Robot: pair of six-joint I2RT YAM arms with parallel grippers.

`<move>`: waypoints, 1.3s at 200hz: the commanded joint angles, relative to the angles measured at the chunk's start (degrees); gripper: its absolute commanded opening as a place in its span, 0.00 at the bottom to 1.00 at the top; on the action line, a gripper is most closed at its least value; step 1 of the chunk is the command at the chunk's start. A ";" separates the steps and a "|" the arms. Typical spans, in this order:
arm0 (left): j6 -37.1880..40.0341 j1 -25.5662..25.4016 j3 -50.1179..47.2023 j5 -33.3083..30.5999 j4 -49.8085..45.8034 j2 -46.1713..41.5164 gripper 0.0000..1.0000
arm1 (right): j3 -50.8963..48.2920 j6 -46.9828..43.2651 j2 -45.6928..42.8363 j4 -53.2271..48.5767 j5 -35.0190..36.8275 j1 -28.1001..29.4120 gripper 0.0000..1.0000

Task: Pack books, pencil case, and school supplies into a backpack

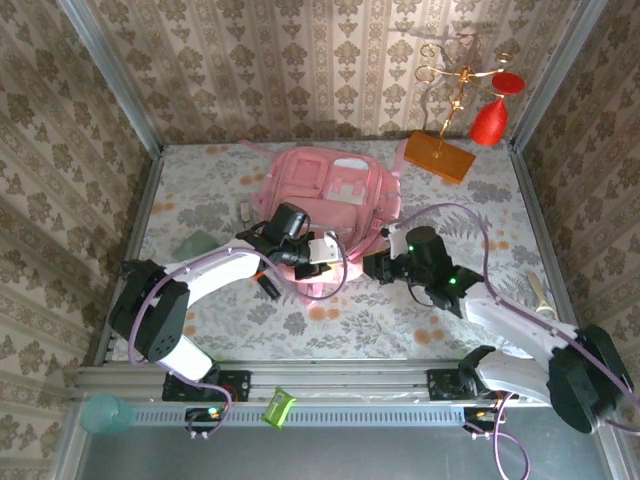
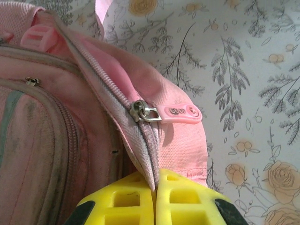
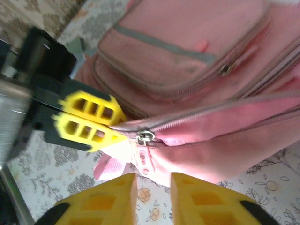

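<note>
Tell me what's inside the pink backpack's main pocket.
Nothing inside shows: the backpack has its zip open, but only fabric shows in the gap past the slider. The left gripper pinches the seam beside it.

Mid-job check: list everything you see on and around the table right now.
backpack: one, pink, lying mid-table
zip pull: one, pink, on the backpack's zip between the grippers
stand: one, orange base with gold wire and red ornaments, far right corner
green thing: one, pale green, left of the backpack; too small to identify
grey item: one, small, by the backpack's left side
stick: one, beige, right edge of the table
cup: one, teal, near left corner by the rail
packet: one, green, on the front rail
left gripper: yellow fingers, shut on the backpack's zip edge
right gripper: yellow fingers, open, just short of the zip pull
</note>
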 commanded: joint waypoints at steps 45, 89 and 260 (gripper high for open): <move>-4.13 -0.08 0.63 8.00 3.87 -2.09 0.00 | 0.59 0.26 8.41 6.44 2.13 5.49 0.36; -3.49 -0.55 1.16 7.88 2.73 -1.60 0.00 | 1.59 -0.51 10.56 5.08 8.58 5.77 0.34; -1.50 -2.21 1.94 5.62 0.72 -0.49 0.00 | 0.19 6.47 14.22 22.84 -5.83 1.13 0.22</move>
